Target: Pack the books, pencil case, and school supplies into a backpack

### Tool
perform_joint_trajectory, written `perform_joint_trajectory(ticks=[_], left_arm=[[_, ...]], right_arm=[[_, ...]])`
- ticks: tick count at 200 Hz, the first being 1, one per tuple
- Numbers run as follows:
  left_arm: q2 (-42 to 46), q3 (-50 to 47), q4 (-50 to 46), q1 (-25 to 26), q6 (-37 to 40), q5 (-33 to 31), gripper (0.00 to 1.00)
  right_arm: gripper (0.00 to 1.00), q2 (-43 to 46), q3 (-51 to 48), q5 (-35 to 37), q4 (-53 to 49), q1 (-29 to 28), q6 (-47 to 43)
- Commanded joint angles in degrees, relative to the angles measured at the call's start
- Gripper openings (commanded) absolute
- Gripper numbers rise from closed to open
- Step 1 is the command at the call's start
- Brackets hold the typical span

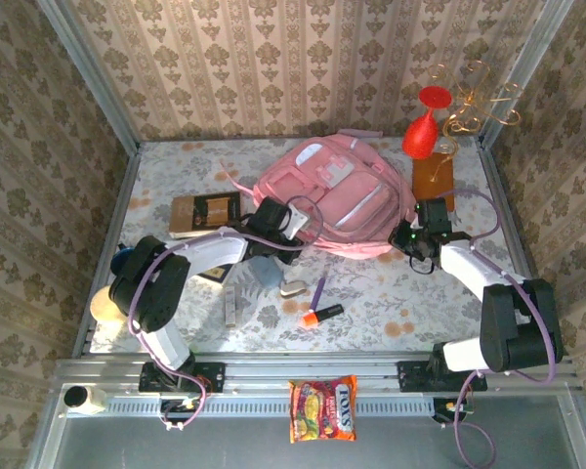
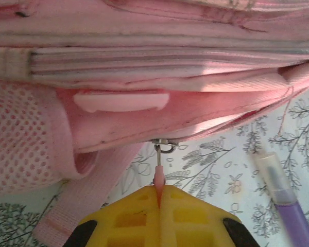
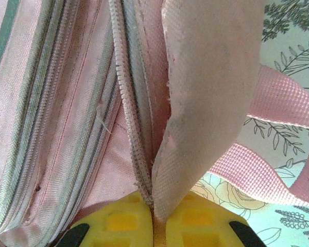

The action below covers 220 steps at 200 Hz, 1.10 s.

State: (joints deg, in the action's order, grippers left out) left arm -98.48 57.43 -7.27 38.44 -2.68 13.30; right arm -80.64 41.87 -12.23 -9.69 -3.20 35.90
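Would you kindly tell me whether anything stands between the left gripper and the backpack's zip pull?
Nothing visible does: the left gripper is shut on the zip pull at the edge of the backpack.

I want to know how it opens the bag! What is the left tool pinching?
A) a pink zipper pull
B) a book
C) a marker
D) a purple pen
A: the left tool is shut on the thin pink zipper pull hanging from the backpack; the pen lies apart.

One pink backpack (image 1: 332, 195), one brown book (image 1: 203, 213), one orange marker (image 1: 322, 315), one purple pen (image 1: 318, 290), one snack packet (image 1: 322, 408) and one red vase (image 1: 420, 135) are counted.
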Motion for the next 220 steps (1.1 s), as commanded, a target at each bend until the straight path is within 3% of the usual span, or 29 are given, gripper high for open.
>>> perform_joint_trajectory(ticks=[1, 97, 178, 196, 220], left_arm=[[1.1, -1.0, -0.8, -1.6, 1.8, -2.7, 0.0], [0.5, -0.8, -0.1, -5.0, 2.5, -11.1, 0.0], [0.7, -0.5, -0.7, -6.8, 2.8, -11.1, 0.0], [2.3, -0.5, -1.1, -6.8, 2.7, -10.1, 0.23], [5.5, -0.3, -3.8, -6.8, 1.3, -11.8, 0.37]], right_arm=[[0.01, -0.7, 1.6, -1.0, -0.2, 0.7, -1.8], [0.0, -1.4, 1.1, -0.3, -1.1, 0.7, -4.1], [0.03, -2.2, -1.6, -5.1, 3.6, -1.0, -1.2], [0.1, -2.9, -2.0, -5.2, 5.9, -4.8, 1.0], [0.22, -3.9, -1.8, -4.4, 7.8, -10.9, 3.3]])
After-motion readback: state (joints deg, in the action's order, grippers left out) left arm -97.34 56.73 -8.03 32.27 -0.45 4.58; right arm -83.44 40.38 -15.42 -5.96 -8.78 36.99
